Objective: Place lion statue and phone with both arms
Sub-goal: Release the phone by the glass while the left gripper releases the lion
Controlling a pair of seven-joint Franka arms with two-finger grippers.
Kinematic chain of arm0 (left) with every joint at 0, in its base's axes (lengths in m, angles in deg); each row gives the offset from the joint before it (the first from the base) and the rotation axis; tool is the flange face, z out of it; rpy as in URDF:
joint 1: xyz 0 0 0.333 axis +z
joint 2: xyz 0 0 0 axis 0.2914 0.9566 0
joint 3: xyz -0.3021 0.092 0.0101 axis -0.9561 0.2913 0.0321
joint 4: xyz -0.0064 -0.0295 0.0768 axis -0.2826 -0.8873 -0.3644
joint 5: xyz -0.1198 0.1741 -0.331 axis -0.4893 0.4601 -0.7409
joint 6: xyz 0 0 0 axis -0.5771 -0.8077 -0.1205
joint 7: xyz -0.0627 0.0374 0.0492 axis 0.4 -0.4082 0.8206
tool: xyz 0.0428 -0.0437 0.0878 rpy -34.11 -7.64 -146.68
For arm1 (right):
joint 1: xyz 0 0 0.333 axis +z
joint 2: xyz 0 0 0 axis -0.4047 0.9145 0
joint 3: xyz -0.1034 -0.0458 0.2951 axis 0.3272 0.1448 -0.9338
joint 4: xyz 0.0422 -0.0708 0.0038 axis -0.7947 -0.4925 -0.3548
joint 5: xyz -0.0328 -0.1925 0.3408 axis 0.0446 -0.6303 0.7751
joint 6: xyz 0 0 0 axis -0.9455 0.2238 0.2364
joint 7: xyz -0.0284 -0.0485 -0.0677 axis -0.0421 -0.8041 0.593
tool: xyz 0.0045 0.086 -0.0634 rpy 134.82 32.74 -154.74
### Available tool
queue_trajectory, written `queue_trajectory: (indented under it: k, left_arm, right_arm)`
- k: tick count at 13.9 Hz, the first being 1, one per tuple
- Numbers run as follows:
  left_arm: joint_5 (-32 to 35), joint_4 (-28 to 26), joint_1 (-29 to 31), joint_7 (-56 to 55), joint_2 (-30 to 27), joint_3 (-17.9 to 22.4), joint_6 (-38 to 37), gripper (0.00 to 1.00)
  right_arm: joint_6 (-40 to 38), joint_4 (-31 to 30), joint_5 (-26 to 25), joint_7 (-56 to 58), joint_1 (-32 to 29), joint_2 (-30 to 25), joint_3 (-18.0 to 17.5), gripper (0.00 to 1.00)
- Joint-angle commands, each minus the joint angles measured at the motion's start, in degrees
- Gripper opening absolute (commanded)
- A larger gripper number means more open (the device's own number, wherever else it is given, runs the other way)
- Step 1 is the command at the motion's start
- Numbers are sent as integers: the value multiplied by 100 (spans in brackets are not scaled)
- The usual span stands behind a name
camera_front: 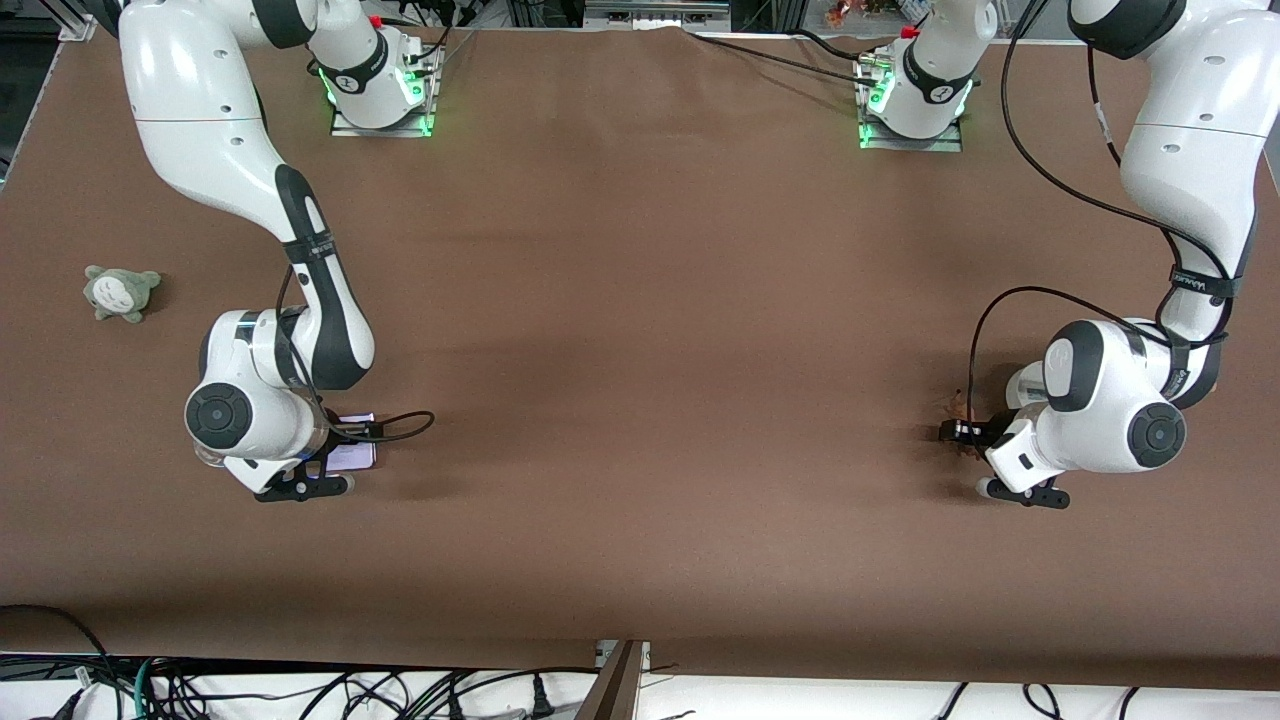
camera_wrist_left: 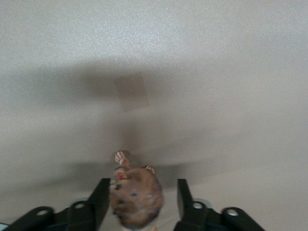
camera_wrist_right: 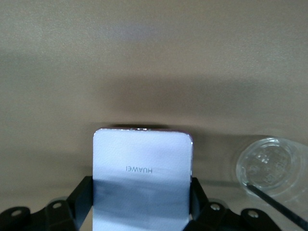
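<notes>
Gripping, right gripper (camera_wrist_right: 142, 207): clenched on the phone (camera_wrist_right: 142, 163), one black finger pressed on each long side, low over the table (camera_front: 640, 350) toward the right arm's end.
Phone: white to pale lavender slab with rounded corners, brand lettering on its face; held nearly flat and close above the brown cover, not possible to tell if touching it.
Left gripper (camera_wrist_left: 139, 202): released, jaws parted around the lion statue (camera_wrist_left: 137, 197); one finger just touching the figurine, a small gap to the other finger (camera_wrist_left: 185, 197); down at the table toward the left arm's end.
Lion statue: small orange-brown figurine with darker head, between the two fingers, seen from above in the left wrist view; mostly hidden under the wrist in the front view, only a brown bit showing.
Clear round cup (camera_wrist_right: 272, 166): transparent, standing on the table just beside the phone.
Grey-green plush (camera_front: 120, 292): on the table toward the right arm's end, farther from the front camera than the phone, well apart from it.
Table: covered in plain brown.
</notes>
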Motion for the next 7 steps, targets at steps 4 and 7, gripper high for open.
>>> queue_trajectory:
  k: [4, 7]
  left_arm:
    - [-71, -30, 37, 59, -337, -93, -2, 100]
    - [-62, -21, -147, 15, -881, -102, -352, 100]
  right_arm:
    - [-10, 125, -18, 84, 81, -245, -59, 100]
    - [-518, 319, -45, 84, 230, -772, -59, 100]
